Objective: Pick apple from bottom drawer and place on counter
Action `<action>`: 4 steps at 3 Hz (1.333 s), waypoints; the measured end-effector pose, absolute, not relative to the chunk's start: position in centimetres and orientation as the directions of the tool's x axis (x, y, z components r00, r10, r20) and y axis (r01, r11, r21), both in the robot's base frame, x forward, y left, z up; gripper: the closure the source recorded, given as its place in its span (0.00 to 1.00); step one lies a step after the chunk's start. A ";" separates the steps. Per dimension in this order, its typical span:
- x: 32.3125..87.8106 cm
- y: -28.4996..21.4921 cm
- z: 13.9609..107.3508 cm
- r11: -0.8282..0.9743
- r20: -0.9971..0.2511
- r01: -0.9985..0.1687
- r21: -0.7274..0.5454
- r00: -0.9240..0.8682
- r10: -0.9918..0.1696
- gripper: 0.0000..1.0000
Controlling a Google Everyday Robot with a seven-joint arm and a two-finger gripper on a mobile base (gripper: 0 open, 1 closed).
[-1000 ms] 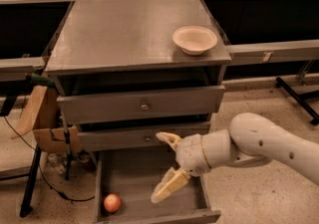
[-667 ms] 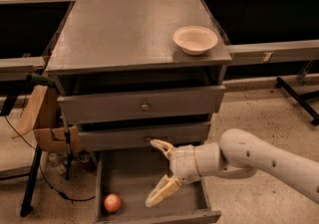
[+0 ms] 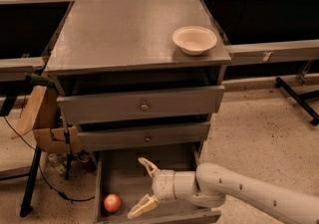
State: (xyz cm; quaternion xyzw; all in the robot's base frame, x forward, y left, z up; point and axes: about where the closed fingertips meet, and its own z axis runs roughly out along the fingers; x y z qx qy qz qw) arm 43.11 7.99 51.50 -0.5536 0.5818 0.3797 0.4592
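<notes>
At the bottom right of the frame the white arm (image 3: pixel 249 195) comes in from the lower right corner and runs leftward over the open bottom drawer (image 3: pixel 122 173), ending in the hand (image 3: pixel 143 188) at bottom centre. Its two pale fingers are spread wide apart, one pointing up and left, the other down and left, and they grip nothing. The apple (image 3: pixel 112 202), round and reddish-orange, lies on the grey drawer floor at the lower left, near the front left corner and just to the left of the lower fingertip; a small gap shows between them. Above the pulled-out drawer sit two shallower drawers, the middle drawer (image 3: pixel 144 136) and the top drawer (image 3: pixel 142 104), each slightly open with a small round brass knob at its centre. To the left of the cabinet a torn cardboard box (image 3: pixel 47 123) leans on a dark stand, with black cables hanging to the ground below it. To the right lies speckled pale floor (image 3: pixel 259 133). Higher in the frame the grey metal worktop (image 3: pixel 124 29) spreads flat and faintly glossy, and a cream bowl (image 3: pixel 195 39) stands upright near its right front corner. Beyond it, dark side benches (image 3: pixel 27 24) run along the upper left and upper right.
</notes>
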 end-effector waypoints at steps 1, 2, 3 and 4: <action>43.1 8.6 48.0 0.155 -0.958 -0.988 -0.017 -0.028 -0.285 0.00; 43.1 8.8 48.1 0.150 -0.960 -0.988 -0.021 -0.022 -0.281 0.00; 45.0 10.4 45.6 0.131 -0.958 -0.991 -0.040 0.001 -0.287 0.00; 48.0 13.7 40.0 0.110 -0.941 -0.992 -0.064 0.023 -0.339 0.00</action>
